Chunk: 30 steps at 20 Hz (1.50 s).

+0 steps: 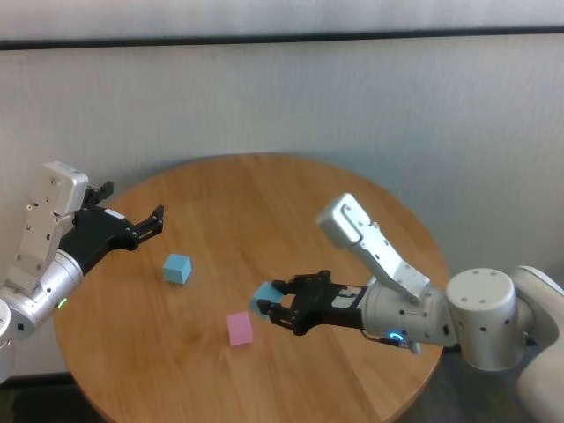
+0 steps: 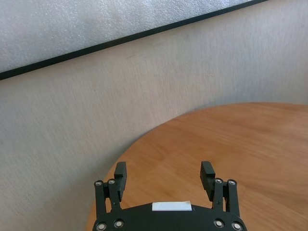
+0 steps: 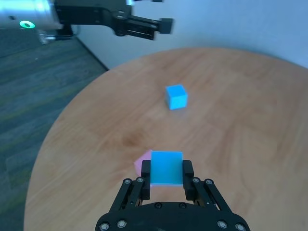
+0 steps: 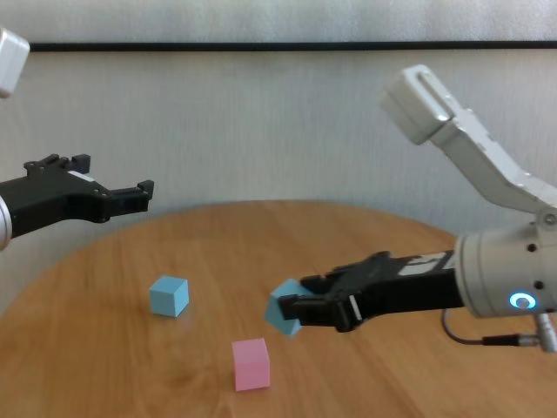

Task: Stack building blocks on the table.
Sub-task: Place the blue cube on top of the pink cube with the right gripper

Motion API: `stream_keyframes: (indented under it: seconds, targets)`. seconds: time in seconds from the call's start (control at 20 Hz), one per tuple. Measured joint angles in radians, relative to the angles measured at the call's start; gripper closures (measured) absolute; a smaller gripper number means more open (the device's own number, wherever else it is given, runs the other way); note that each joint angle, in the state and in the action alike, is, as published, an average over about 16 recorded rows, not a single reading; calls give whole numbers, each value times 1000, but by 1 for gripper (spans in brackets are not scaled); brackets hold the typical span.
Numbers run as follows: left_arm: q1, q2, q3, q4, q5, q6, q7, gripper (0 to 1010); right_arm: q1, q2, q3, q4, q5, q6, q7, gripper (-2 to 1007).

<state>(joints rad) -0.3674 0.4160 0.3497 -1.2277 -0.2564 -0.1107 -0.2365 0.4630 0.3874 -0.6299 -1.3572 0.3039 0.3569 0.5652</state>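
My right gripper (image 1: 275, 307) is shut on a light blue block (image 1: 263, 296) and holds it above the round wooden table (image 1: 264, 203), just right of and above the pink block (image 1: 239, 329). In the right wrist view the held block (image 3: 166, 168) sits between the fingers, with the pink block (image 3: 143, 163) partly hidden behind it. In the chest view the held block (image 4: 284, 307) hangs tilted above the pink block (image 4: 251, 364). A second light blue block (image 1: 177, 268) lies alone to the left. My left gripper (image 1: 157, 218) is open and empty, parked over the table's left edge.
A pale wall (image 1: 282, 97) stands close behind the table. Dark carpeted floor (image 3: 29, 86) shows beyond the table's edge in the right wrist view. The table's far half (image 1: 291, 194) is bare wood.
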Motion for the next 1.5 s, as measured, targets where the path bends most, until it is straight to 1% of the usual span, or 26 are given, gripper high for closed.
stream_keyframes:
  seconds: [0.3,0.45,0.6,0.75,0.95,1.5]
  targets:
    - [0,0,0,0,0,0,0,8,47,-13,-52,37,-33,-24,36,637]
    - [0,0,0,0,0,0,0,8,64,-16,-72,48,-51,-32,48,637]
    - [0,0,0,0,0,0,0,8,79,-18,-86,57,-68,-35,56,637]
    - [0,0,0,0,0,0,0,8,90,-20,-96,64,-82,-35,63,637]
    - [0,0,0,0,0,0,0,8,102,-25,-103,74,-93,-26,72,637]
    - [0,0,0,0,0,0,0,8,131,-45,-121,100,-103,7,98,637]
